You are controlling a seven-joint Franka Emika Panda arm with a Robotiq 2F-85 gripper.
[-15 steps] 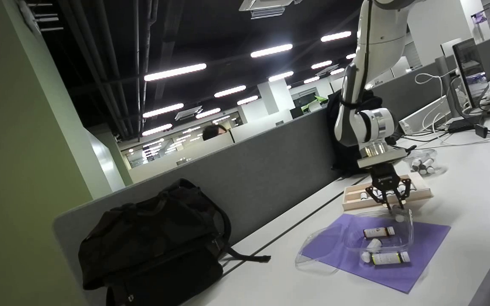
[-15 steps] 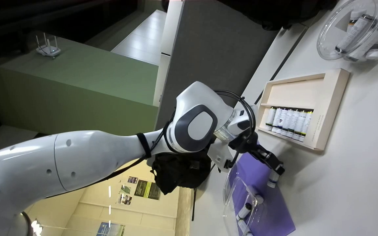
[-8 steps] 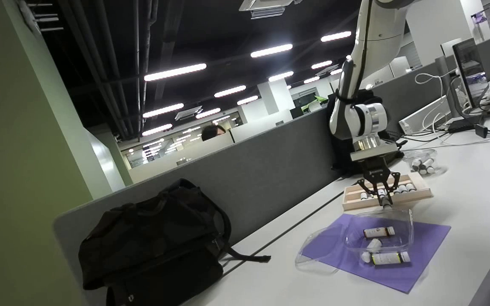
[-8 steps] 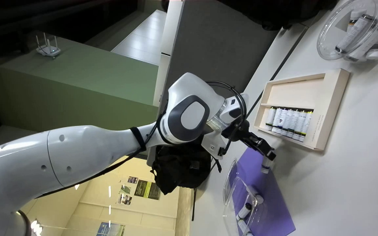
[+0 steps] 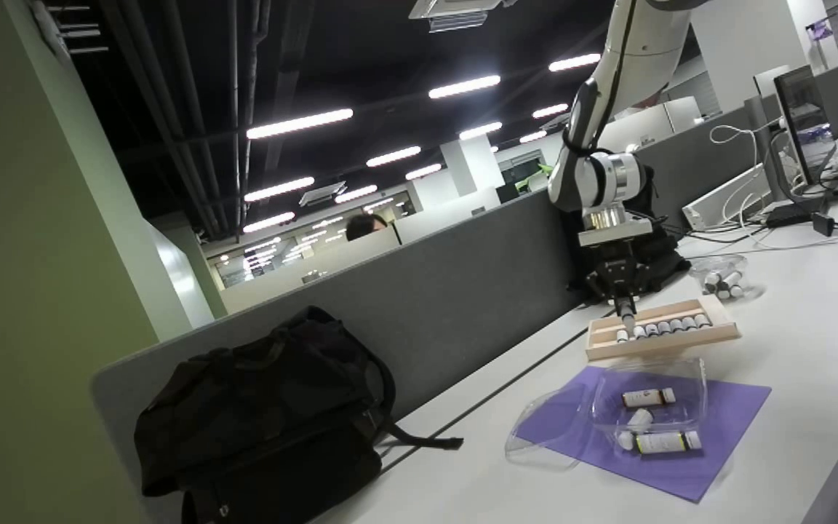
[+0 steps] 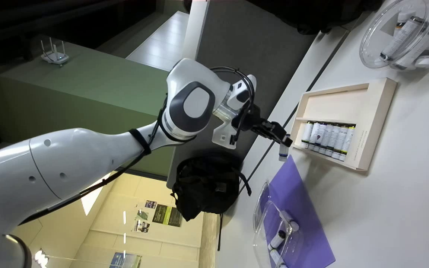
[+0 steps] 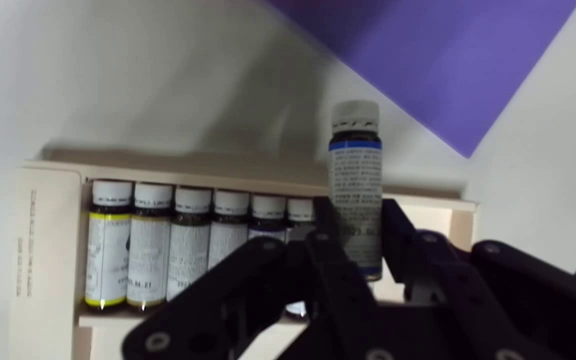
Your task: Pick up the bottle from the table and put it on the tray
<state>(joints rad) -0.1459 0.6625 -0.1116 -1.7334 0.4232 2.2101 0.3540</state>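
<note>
My gripper (image 7: 354, 215) is shut on a small bottle (image 7: 355, 170) with a white cap and blue-banded label. The cap points away from the palm. The bottle also hangs from the gripper (image 5: 625, 301) in both exterior views (image 6: 283, 152). The light wooden tray (image 5: 663, 351) stands on the white table (image 5: 797, 349). The held bottle is raised above the tray's end nearest the partition. One tray compartment holds a row of several bottles (image 7: 150, 240). In the wrist view bare tray floor (image 7: 420, 217) shows right of the row; my fingers hide part of it.
A purple mat (image 5: 724, 429) lies beside the tray, with a clear plastic container (image 5: 703, 393) and several bottles (image 5: 668, 442) on it. Another clear container (image 6: 367, 48) with bottles stands beyond the tray. A grey partition (image 5: 463, 306) borders the table. A black backpack (image 5: 259, 415) leans there.
The gripper has carried the bottle from above the mat's edge toward the partition, to the tray's end. The wrist has turned, so the fingers look narrower in an exterior view.
</note>
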